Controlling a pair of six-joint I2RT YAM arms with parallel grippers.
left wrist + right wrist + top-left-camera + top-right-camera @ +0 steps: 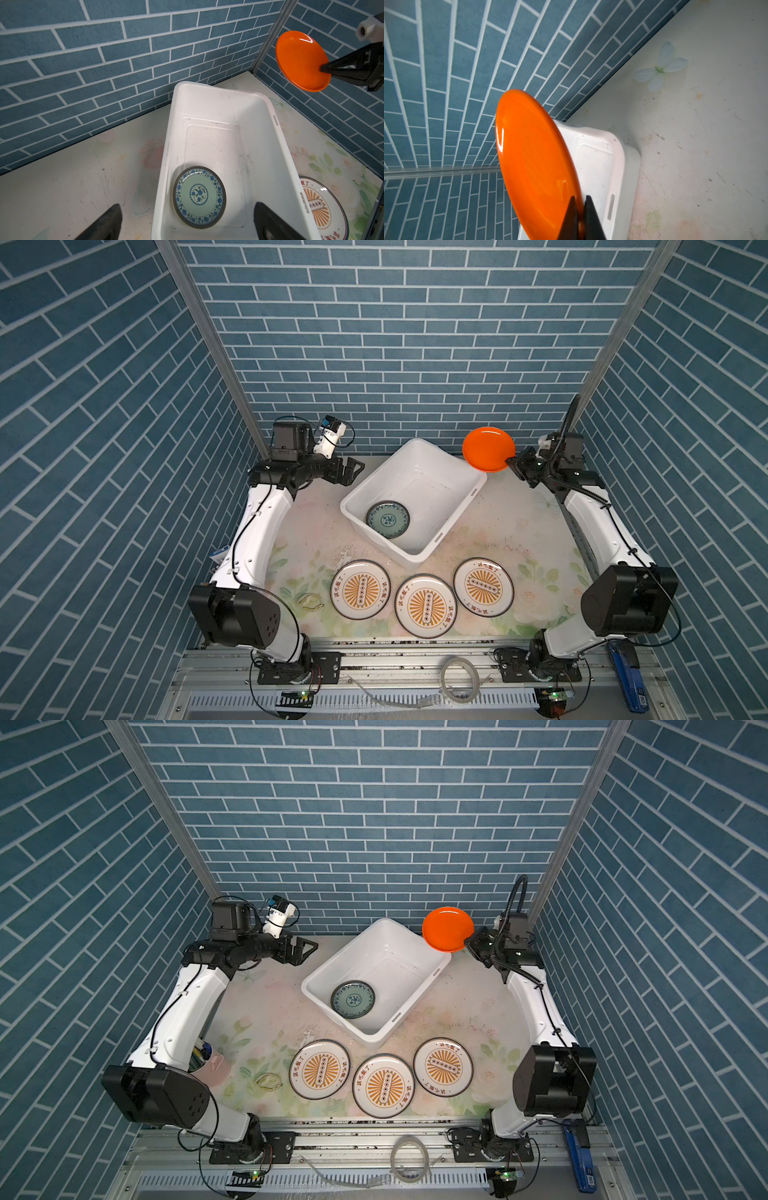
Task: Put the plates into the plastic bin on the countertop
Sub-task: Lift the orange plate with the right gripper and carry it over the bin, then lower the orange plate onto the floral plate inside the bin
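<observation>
At nine o'clock of the scene in both top views, the left gripper (349, 470) hangs above the countertop (307, 526) just beside the plastic bin (453, 510), its jaws spread wide with nothing between them; the left wrist view shows the two dark fingertips (104, 224) far apart, one over the counter and one over the bin's near end.

Toward seven o'clock a loop of yellow-green rubber band (309, 602) lies on the floral surface, and a pink cup of pens (212, 1065) shows in a top view beside the left arm.

At six o'clock three sunburst plates lie flat in a row on the counter, close to one another: the left one (360, 590), the middle one (426, 606) nearest the front edge, and the right one (483, 587). All sit just in front of the bin.

At the centre the white bin stands turned diagonally, one corner toward twelve o'clock. On its floor, at the near left end, lies the teal-patterned plate (387, 519).

At two o'clock the right gripper (512, 462) is clamped on the rim of the orange plate (487, 448), which is lifted and tilted, above the bin's far right corner and not touching it, as far as the wrist views show.
</observation>
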